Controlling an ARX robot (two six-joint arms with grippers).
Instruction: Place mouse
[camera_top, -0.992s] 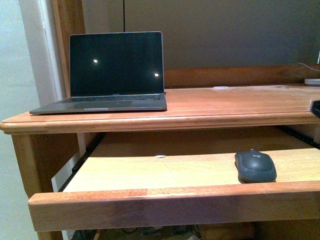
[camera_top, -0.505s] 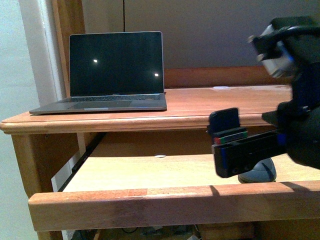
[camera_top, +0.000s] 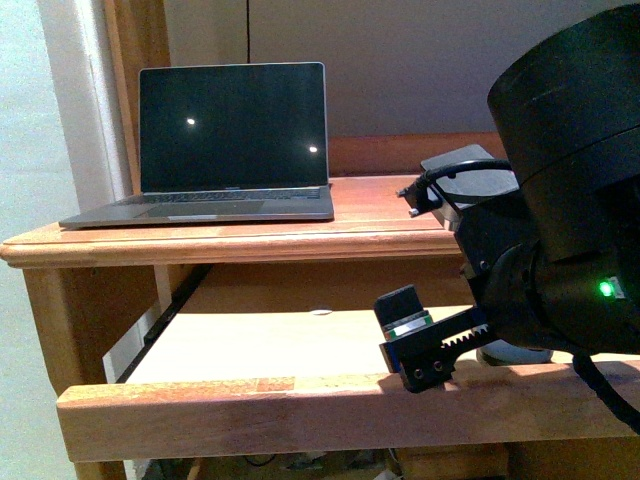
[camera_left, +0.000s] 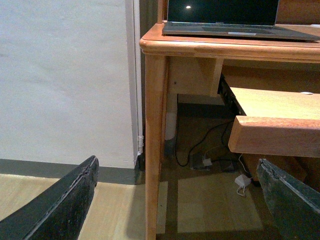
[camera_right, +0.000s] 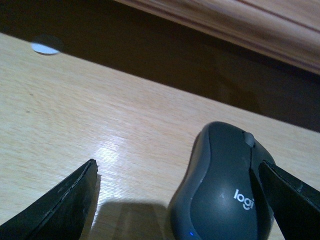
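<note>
The left end effector hangs low at the near left of the counter. Its fingers are spread wide with nothing between them, and it faces the counter's left leg. The bulky black right arm fills the near right of the front view and reaches over the front rail of the counter's pull-out shelf. The right end effector is released, its two fingers wide apart just above the shelf. The mouse lies flat on the shelf's right part between those fingers, much closer to one of them; whether that finger touches it cannot be told. A small white disc sits further back on the shelf. On the counter's top, far left, stands an open laptop with a dark screen.
</note>
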